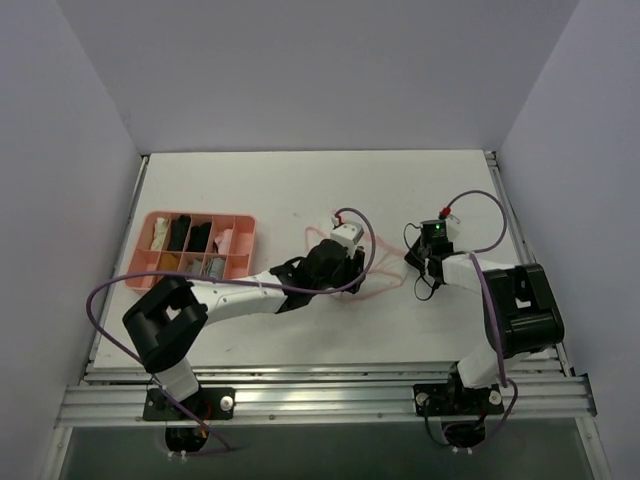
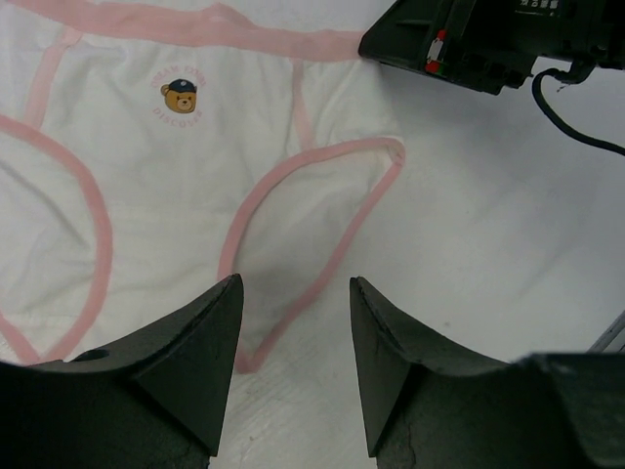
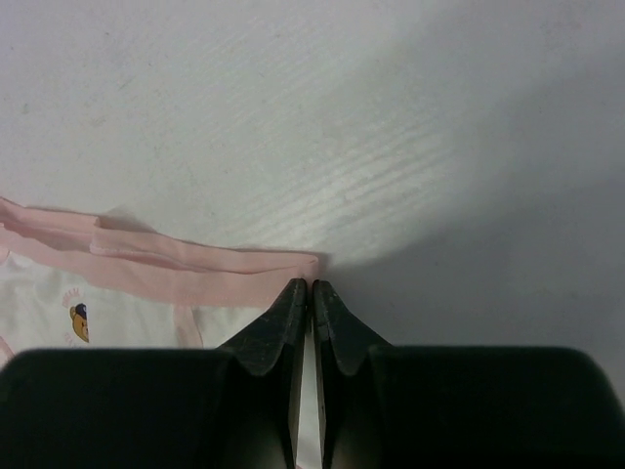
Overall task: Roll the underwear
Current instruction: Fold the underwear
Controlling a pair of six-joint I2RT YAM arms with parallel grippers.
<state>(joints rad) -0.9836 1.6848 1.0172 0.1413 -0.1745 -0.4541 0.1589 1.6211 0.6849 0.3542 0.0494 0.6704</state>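
While the underwear lies flat in the middle of the surface, our right jaws pinch one pink-trimmed corner and our left jaws hang spread above its leg edge.

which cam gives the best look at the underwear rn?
Left wrist. The underwear lies spread flat across most of the frame, with the pink trim and bear print sharp. Right wrist catches only part of it, with a waistband corner at the tips of the right claw. Top external shows just faint pink lines.

Jaws tight on underwear corner
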